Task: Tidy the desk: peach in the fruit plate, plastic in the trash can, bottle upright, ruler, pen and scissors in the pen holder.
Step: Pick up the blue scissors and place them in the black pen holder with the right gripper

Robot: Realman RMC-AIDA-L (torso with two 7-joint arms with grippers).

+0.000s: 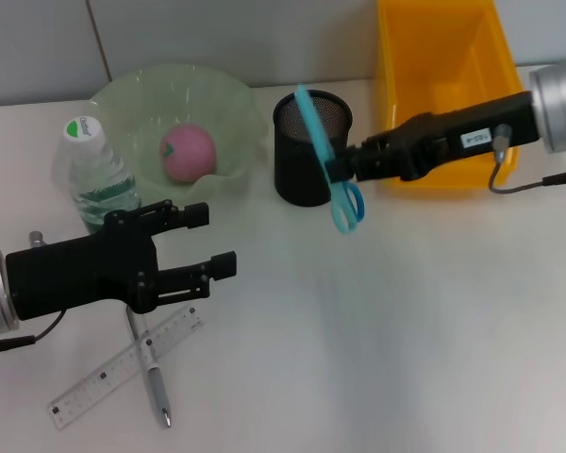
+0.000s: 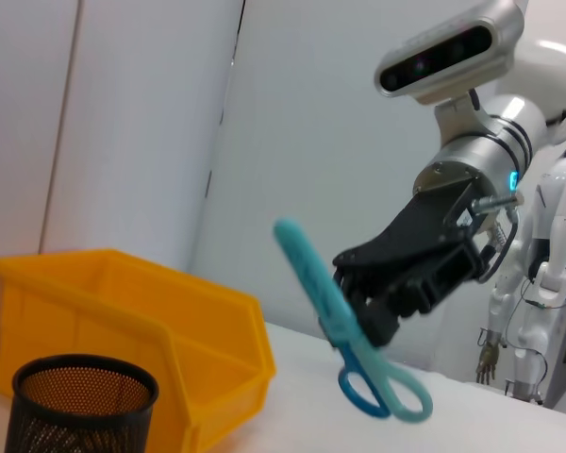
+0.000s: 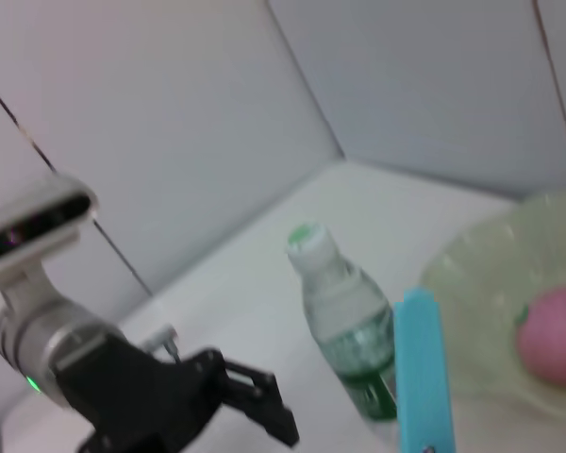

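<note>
Fingers of the right gripper (image 1: 342, 171) are clamped on one pair of blue scissors (image 1: 326, 156), held tilted with the sheathed blade leaning over the rim of the pen holder (image 1: 310, 148) and the handle loops hanging just right of it, above the surface (image 1: 406, 321). Fingers of the left gripper (image 1: 212, 241) are spread apart and grip nothing, hovering at the near left.

One yellow bin (image 1: 446, 90) stands at the far right, the largest item in view. One pale green fruit plate (image 1: 170, 118) with a wavy rim sits at the far left, and one pink peach (image 1: 187, 152) lies inside it. One black mesh pen holder stands between plate and bin. One water bottle (image 1: 94, 175) with a green-marked cap stands upright just left of the plate. One clear ruler (image 1: 123, 368) and one silver pen (image 1: 151, 368) lie crossed at the near left, below the left gripper.

The left wrist view shows the same scissors slanted in the right gripper's hold, with bin and holder alongside.
</note>
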